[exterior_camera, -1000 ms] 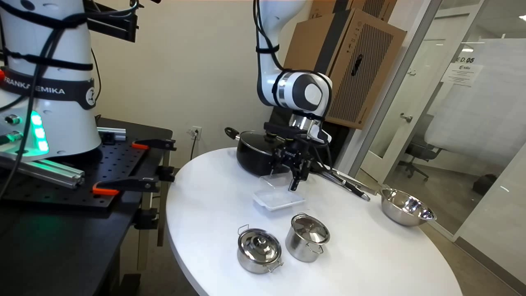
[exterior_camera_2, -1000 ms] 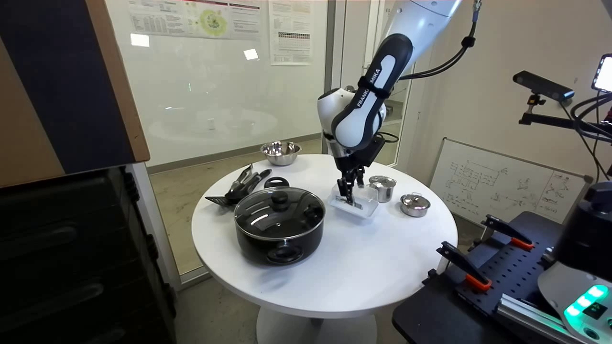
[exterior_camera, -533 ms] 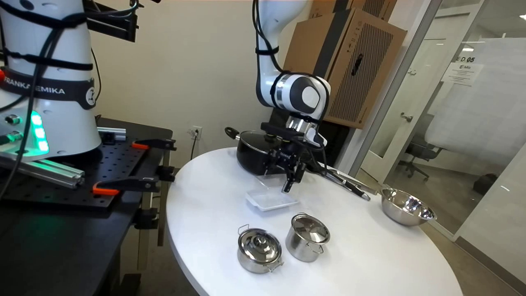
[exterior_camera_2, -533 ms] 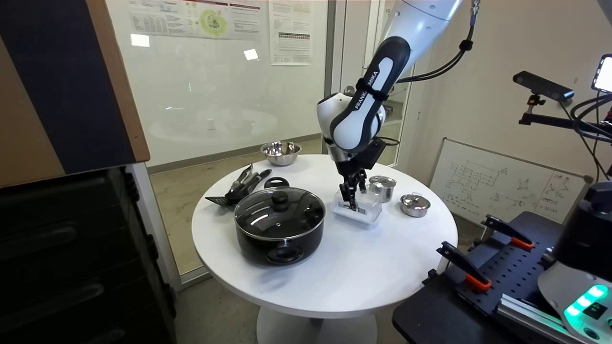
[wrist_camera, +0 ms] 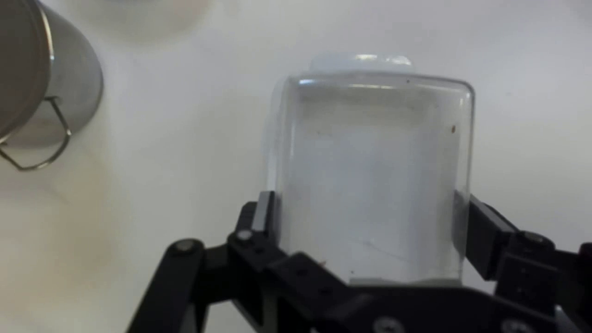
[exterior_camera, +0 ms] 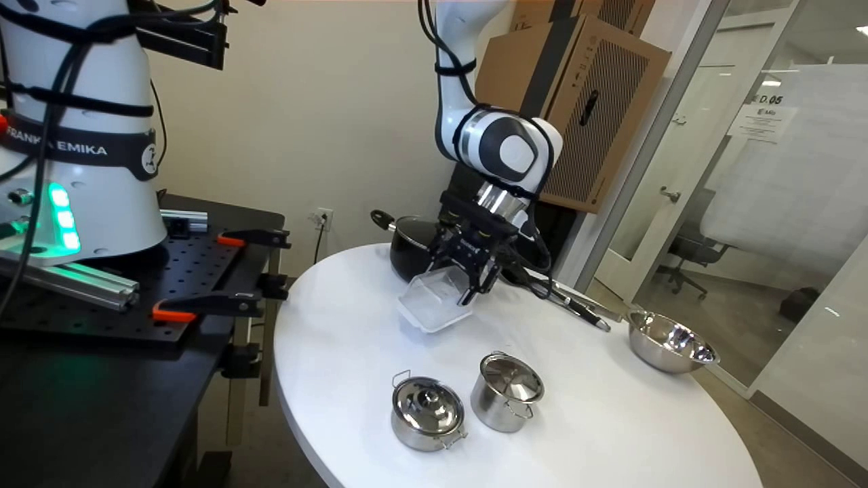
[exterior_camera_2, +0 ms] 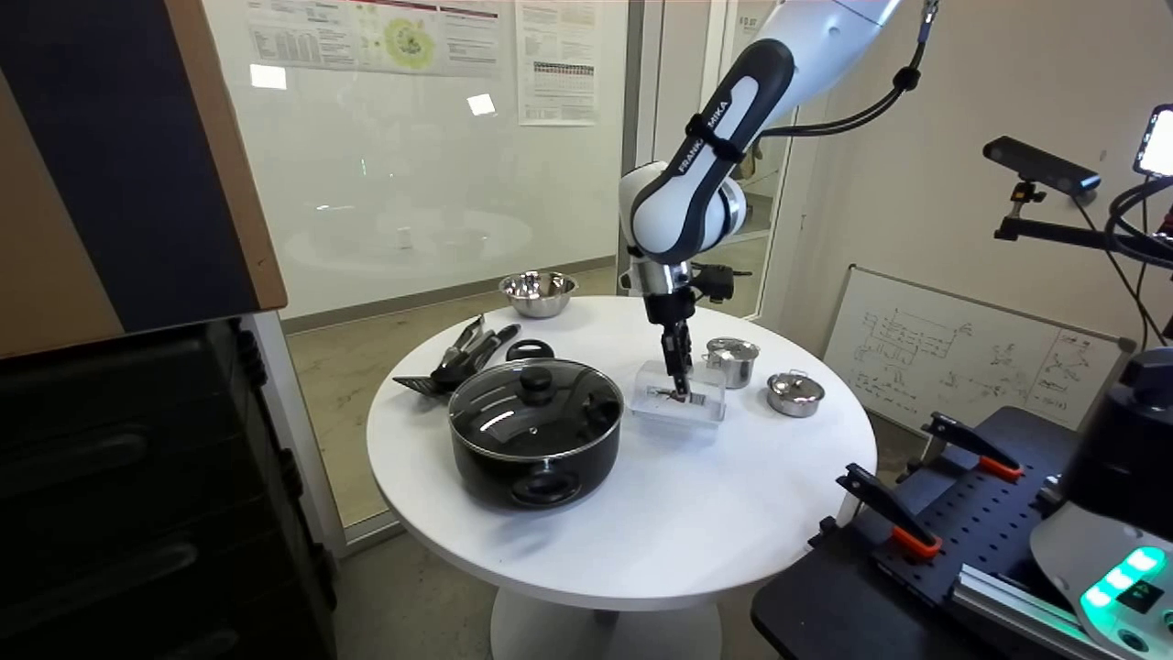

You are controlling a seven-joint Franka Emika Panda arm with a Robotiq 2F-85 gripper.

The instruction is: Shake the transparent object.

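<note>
Compared with a moment ago, the clear plastic container point(exterior_camera: 437, 301) leans at a plain slant instead of being nearly level, and the robot arm point(exterior_camera: 502, 146) is turned along with it. Both black fingers point(wrist_camera: 490, 238) of the end effector point(wrist_camera: 370, 208) press on opposite sides of the container, which is gripped between them, as the wrist view shows. It is over the white tabletop point(exterior_camera: 610, 420), between the black pot point(exterior_camera_2: 541, 472) and the tall steel pot point(exterior_camera_2: 736, 369); whether its lower edge touches that surface, I cannot tell. Next to the tall steel pot stands a short steel pot point(exterior_camera: 420, 434) with its lid point(exterior_camera: 428, 404) on, the two close together but apart. Part of one steel pot shows in a corner of the wrist view, clear of the container. Just beside the black pot, which wears a glass lid point(exterior_camera_2: 550, 422), lie some kitchen utensils point(exterior_camera_2: 463, 367), and near these sits a shiny metal bowl point(exterior_camera_2: 539, 301). In both exterior views, pots, utensils and bowl keep their earlier places.
</note>
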